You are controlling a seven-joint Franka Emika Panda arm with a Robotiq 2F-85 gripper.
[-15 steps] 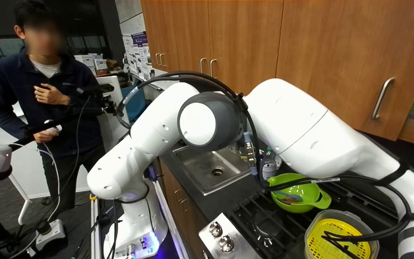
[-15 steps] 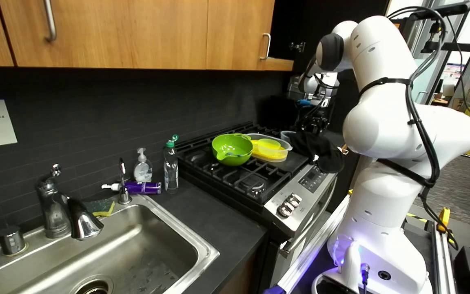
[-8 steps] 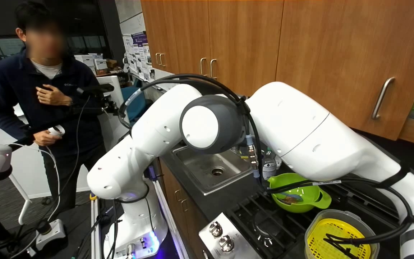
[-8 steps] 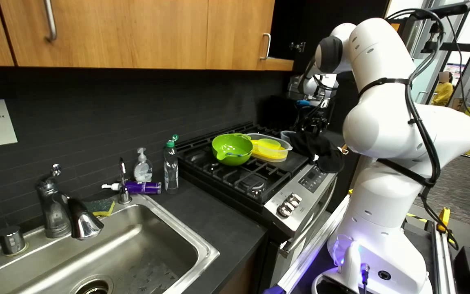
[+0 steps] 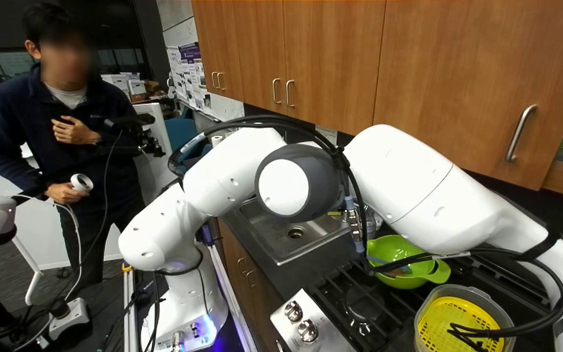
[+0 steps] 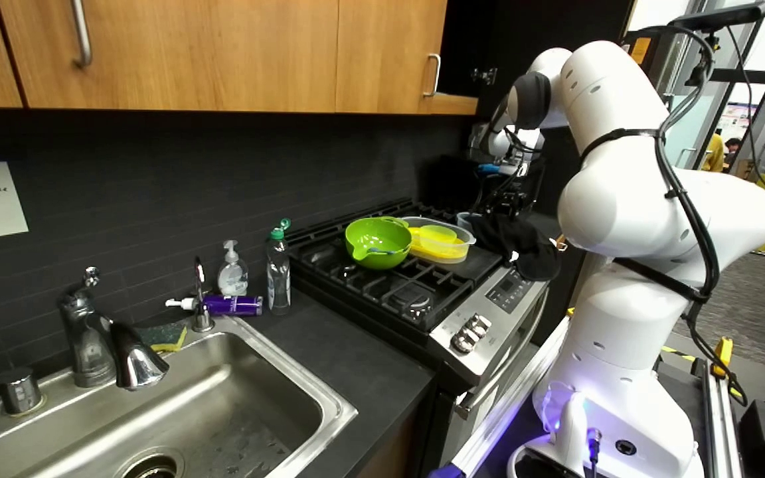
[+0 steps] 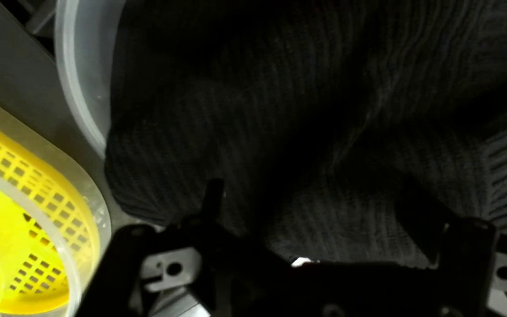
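My gripper (image 7: 321,220) is open, its dark fingers wide apart at the bottom of the wrist view. A black ribbed cloth (image 7: 244,127) fills most of that view under and between the fingers. I cannot tell whether the fingertips touch it. The cloth (image 6: 530,252) lies bunched at the stove's far end in an exterior view, with the gripper (image 6: 512,202) just above it. A clear round container (image 7: 75,83) is partly covered by the cloth. A clear tub with a yellow perforated basket (image 7: 66,207) is beside it. A small white patch (image 7: 301,261) shows at the cloth's edge.
A green bowl (image 6: 378,243) with a utensil inside stands on the stove grate (image 6: 416,292), beside the tub with the yellow basket (image 6: 442,244). Wooden cabinets (image 6: 223,53) hang above. A sink (image 6: 250,398) and bottles (image 6: 278,272) are nearby. A person (image 5: 61,122) stands behind the robot base.
The arm has lowered a little in both exterior views, and the gripper has shifted slightly sideways above the cloth. The cloth, bowl and tub look unmoved.
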